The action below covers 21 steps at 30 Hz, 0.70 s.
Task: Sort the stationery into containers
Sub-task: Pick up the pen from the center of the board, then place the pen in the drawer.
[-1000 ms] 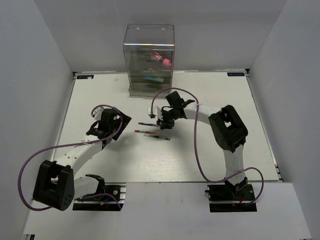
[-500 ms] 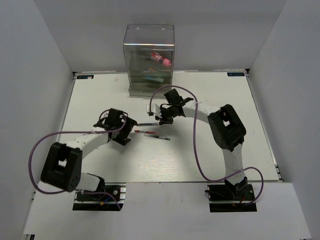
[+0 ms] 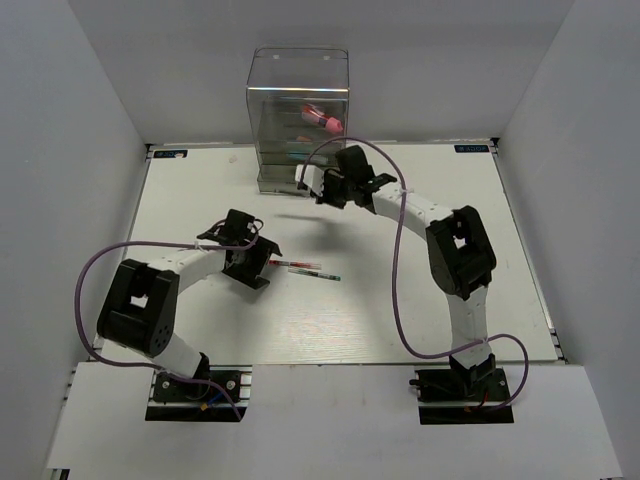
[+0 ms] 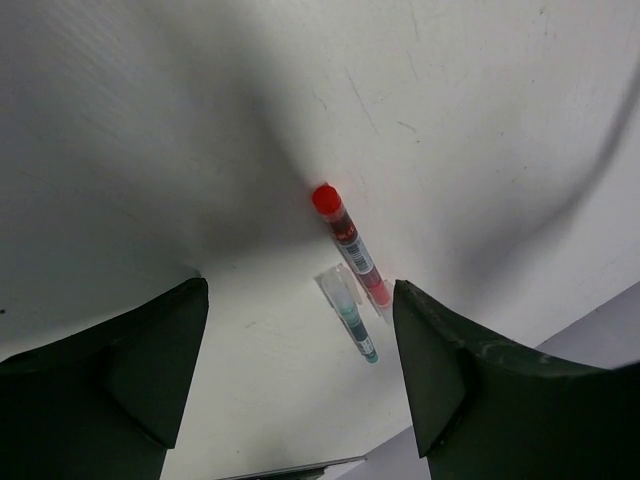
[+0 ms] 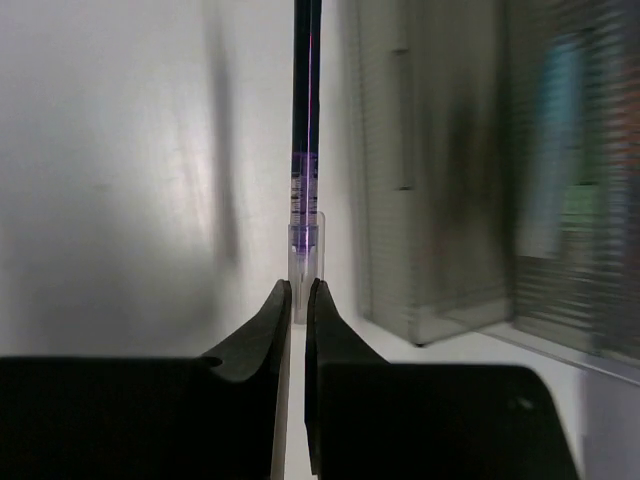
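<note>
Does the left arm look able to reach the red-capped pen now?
Probably yes: the left tool is open, and the red-capped pen lies uncovered just ahead of it, a teal pen beside.

Clear box (image 3: 298, 75) stands upright at far-centre of table (image 3: 200, 190), w/ dark-tinted shelves stacked inside. Upper shelf: pink tube (image 3: 324, 119), lying tilted. Lower shelf: pale blue-green bars (image 3: 305, 151), blurry, count unclear. On the table, well apart from the box: red-capped pen (image 4: 349, 243) & teal-tipped pen (image 4: 353, 318) w/ clear cap. Both lie flat, roughly parallel, staggered, just beside each other. Third, the purple pen (image 5: 304, 150), dark barrel, is pinched at its clear end by right gripper (image 5: 297, 288) & runs alongside the box's base, just beside it.
</note>
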Tool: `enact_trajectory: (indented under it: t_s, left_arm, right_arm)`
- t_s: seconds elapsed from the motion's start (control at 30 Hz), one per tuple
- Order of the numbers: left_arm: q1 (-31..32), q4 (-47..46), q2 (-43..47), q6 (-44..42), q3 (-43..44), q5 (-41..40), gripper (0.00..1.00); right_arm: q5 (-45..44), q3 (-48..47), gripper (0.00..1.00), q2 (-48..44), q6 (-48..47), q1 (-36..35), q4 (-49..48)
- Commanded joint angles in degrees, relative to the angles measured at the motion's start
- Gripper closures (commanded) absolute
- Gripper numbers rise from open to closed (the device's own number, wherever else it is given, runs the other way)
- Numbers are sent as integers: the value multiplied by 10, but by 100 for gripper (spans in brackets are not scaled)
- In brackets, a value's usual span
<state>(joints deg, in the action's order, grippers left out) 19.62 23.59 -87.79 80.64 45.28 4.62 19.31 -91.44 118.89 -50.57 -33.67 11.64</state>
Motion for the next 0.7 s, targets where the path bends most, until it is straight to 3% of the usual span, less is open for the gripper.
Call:
enact_trajectory:
  t_s: [0.0,0.33,0.57,0.63,0.67]
  left_arm:
    - [2,6,-10,5,27,12,16]
    - [2,23,-73,5,70,22,18]
    - [2,51,-97,5,90,22,19]
    - [2,51,-97,5,90,22,19]
    - [2,51,-97,5,90,22,19]
  right_arm:
    - [-47,-57,100,-6,-9,10,-70]
    - [-111,-190,100,99,-84,19,-63]
    - [-120,-219,99,142,-135,29,-51]
    - [-125,-221,96,151,-136,29,-52]
    - [-125,-223,88,151,-136,29,-51]
